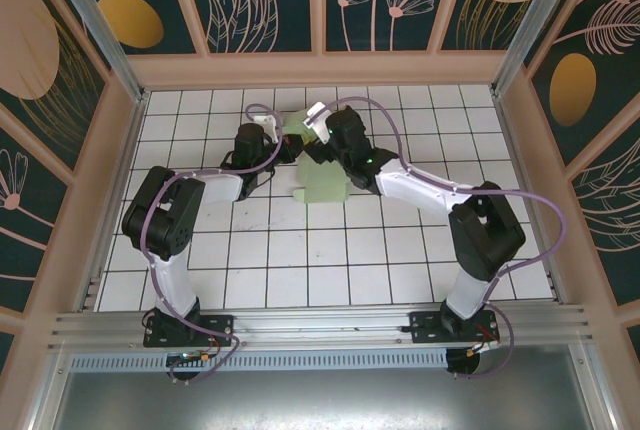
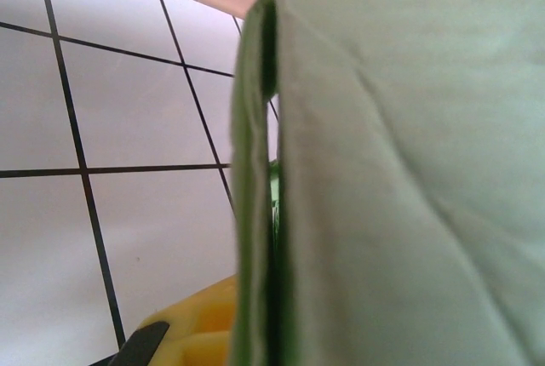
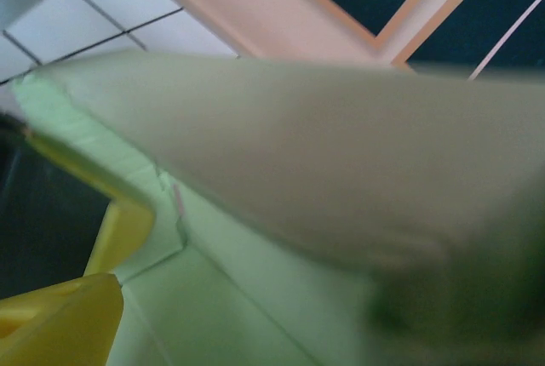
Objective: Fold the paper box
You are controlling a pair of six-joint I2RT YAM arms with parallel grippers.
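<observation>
While both arms stretch from their bases at the near edge over the white tiled tabletop (image 1: 300, 270), the paper box (image 1: 322, 190) lies a little beyond its middle, between the two forearms, as a pale green card partly flat on the tiles. Its farther part stands up as a flap (image 1: 296, 128), and just there the two claws meet. The left claw (image 1: 272, 132) is clenched. Its wrist camera shows a doubled edge of the green card running down to its yellow finger (image 2: 200, 332), so I judge that it pinches this folded edge. The right claw (image 1: 318, 115) is just beside the flap on the other side. In its wrist camera the card lies very close and blurred, one yellow finger (image 3: 60, 315) is seen at the low left and the other is hidden, so I cannot tell if it is released or grasping. Behind them runs the far wall (image 1: 320, 68). The step in hand seems to be raising and creasing one side of the box. The next move, I think, calls for a steady hold by the left claw while the right one bends a neighbouring flap along its crease, gently, because thin card buckles easily.
</observation>
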